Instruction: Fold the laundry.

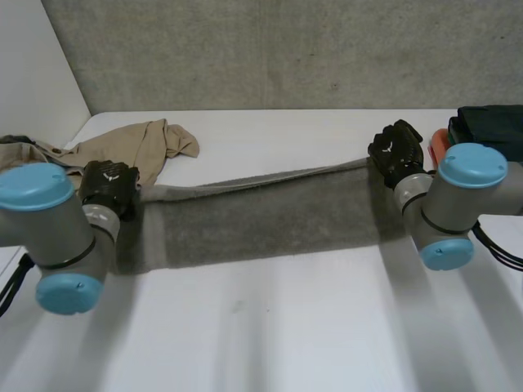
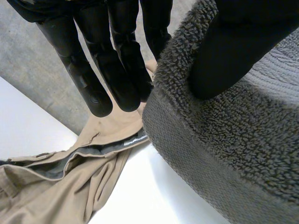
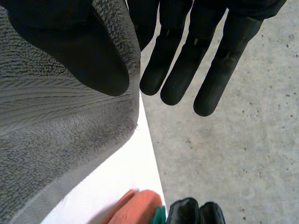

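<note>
Clearly the left robot hand (image 1: 110, 186) has hold of one short end of the grey towel (image 1: 261, 220). In its wrist view the thumb (image 2: 243, 42) presses down on the thick pile while the straight fingers (image 2: 117, 60) lie against the other side of the towel's edge, so the cloth is pinched between them. The right robot hand (image 1: 396, 151) grips the opposite short end the same way, with its thumb (image 3: 70, 51) on the towel's face and its straight fingers (image 3: 177, 70) behind the edge.

Between the two hands the towel stretches in a long band across the middle of the white worktop (image 1: 286, 327), its far edge pulled taut from hand to hand. Whether the near edge rests on the worktop I cannot tell.

Just beyond the left robot hand, a crumpled tan garment (image 1: 135, 145) lies at the far left of the worktop, close to the towel's end. Beside the right robot hand, at the worktop's right edge, sits an orange cloth (image 1: 439, 140), with a dark folded cloth (image 1: 494, 122) just past it.
</note>
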`<act>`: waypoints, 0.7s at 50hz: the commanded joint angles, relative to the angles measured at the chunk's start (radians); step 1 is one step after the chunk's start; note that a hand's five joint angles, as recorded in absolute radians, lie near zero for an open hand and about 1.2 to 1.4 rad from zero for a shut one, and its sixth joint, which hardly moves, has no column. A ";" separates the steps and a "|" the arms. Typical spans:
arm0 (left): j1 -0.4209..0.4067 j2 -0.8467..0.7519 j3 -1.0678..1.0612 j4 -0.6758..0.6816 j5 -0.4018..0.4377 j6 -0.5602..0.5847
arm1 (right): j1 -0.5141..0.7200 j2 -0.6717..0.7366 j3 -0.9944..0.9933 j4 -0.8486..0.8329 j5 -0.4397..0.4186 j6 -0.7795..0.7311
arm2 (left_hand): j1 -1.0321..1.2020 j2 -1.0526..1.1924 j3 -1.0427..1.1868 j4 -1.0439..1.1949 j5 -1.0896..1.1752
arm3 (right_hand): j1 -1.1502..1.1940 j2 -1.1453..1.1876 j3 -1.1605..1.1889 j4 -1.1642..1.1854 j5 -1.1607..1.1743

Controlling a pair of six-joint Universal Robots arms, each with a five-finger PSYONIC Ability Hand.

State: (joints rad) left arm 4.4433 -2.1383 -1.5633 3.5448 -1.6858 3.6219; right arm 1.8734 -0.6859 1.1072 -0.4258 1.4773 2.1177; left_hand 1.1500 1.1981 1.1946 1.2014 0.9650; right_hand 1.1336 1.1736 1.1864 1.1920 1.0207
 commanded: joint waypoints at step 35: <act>-0.044 0.110 -0.003 -0.009 0.012 -0.083 | -0.155 -0.277 0.109 0.455 -0.212 0.455 | -0.939 -0.988 -0.984 -0.991 -0.929 | -0.608 -0.648 -0.661 -0.667 -0.670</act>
State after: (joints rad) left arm 4.3981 -1.9863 -1.5813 3.5363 -1.6913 3.5366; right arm 1.7060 -0.9830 1.2253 0.0448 1.2605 2.5778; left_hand 0.1930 0.2124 0.2192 0.2069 0.0492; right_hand 0.4395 0.4291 0.4368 0.4426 0.2792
